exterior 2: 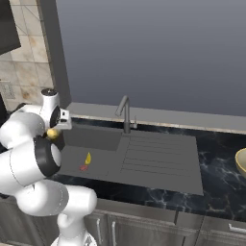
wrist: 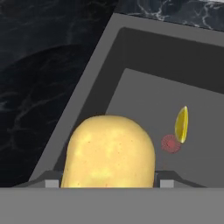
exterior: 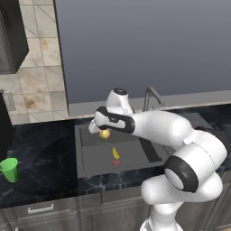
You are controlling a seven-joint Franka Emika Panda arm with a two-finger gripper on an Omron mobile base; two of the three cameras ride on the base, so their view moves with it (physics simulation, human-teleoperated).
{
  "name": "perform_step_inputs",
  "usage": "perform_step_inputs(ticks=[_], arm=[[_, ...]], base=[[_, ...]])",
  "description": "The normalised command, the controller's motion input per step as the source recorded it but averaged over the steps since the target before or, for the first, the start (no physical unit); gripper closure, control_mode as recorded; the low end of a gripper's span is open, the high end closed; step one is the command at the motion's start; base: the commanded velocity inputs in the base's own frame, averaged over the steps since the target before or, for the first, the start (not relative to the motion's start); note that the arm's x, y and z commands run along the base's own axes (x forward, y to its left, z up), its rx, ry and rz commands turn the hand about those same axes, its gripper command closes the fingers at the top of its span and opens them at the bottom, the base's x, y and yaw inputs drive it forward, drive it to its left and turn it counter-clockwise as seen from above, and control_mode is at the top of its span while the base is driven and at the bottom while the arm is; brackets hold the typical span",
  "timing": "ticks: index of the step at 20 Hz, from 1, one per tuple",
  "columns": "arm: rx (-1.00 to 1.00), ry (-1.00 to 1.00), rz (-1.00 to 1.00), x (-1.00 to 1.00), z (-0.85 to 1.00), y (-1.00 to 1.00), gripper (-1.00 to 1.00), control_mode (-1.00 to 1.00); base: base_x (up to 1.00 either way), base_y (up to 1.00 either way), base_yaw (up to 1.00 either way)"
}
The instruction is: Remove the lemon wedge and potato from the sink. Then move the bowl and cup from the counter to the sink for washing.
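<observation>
Gripper [wrist: 107,183] clamps the potato [wrist: 108,151] above the sink [wrist: 87,87] for removal; lemon wedge [wrist: 181,124] lies beside the red drain [wrist: 171,143]

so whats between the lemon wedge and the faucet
Nothing: in the right base view just bare dark sink floor and wall run from the lemon wedge to the faucet.
</observation>
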Motion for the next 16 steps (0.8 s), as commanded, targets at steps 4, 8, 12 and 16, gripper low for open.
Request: perform_step_inputs(ticks=[4, 8, 12, 16], arm=[[-0.01, -0.08, 0.00, 0.00, 0.14, 0.29, 1.00, -1.00], [-0.05, -0.18, 0.00, 0.00, 0.04, 0.40, 1.00, -1.00], [-0.07, -0.20, 0.00, 0.00, 0.00, 0.44, 1.00, -1.00], [-0.05, -0.10, 0.00, 0.02, 0.03, 0.40, 1.00, -1.00]], base=[[0.00, 0.00, 0.00], [0.00, 0.00, 0.00], [0.00, 0.00, 0.00], [0.00, 0.00, 0.00]])
